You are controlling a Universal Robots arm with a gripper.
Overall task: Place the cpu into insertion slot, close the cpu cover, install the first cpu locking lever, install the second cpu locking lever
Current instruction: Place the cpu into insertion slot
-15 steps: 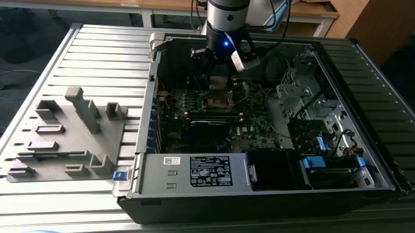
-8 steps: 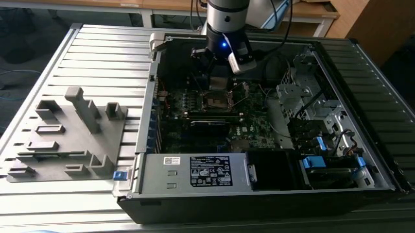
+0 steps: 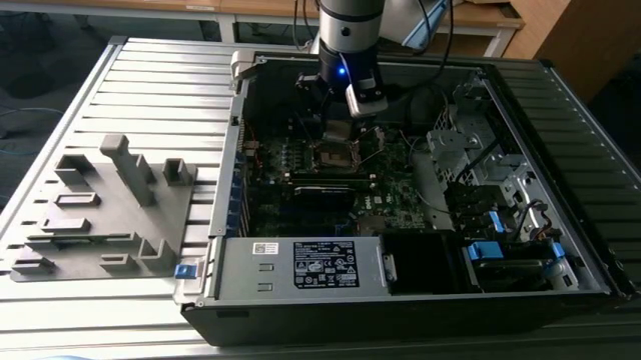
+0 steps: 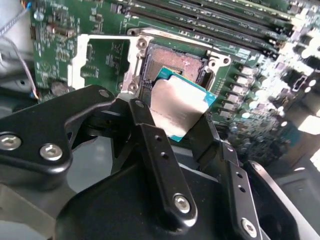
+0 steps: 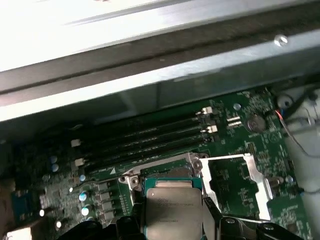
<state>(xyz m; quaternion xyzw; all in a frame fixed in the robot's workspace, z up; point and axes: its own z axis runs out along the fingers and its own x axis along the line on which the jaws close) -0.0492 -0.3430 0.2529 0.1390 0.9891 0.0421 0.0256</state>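
My gripper [image 4: 172,119] is shut on the cpu [image 4: 181,106], a flat square chip with a dull silver top and a teal edge, pinched by two opposite sides between the black fingers [image 4: 150,135]. The chip hangs tilted just over the insertion slot [image 4: 175,61], whose dark centre is bare. The cpu cover [image 4: 102,41], a silver frame, lies swung open beside the slot. In the first wrist view the cpu [image 5: 172,210] sits in front of the slot's rim [image 5: 165,172], with the cover [image 5: 250,172] flipped aside. In the exterior view the gripper [image 3: 337,132] hovers above the slot [image 3: 338,156] inside the computer case.
Long black memory slots [image 5: 145,137] run beside the socket. The labelled power supply [image 3: 320,266] fills the case's near side, and drive bays with blue clips [image 3: 486,247] and cables stand at the exterior view's right. A grey fixture block [image 3: 100,210] rests on the slatted table [image 3: 150,82].
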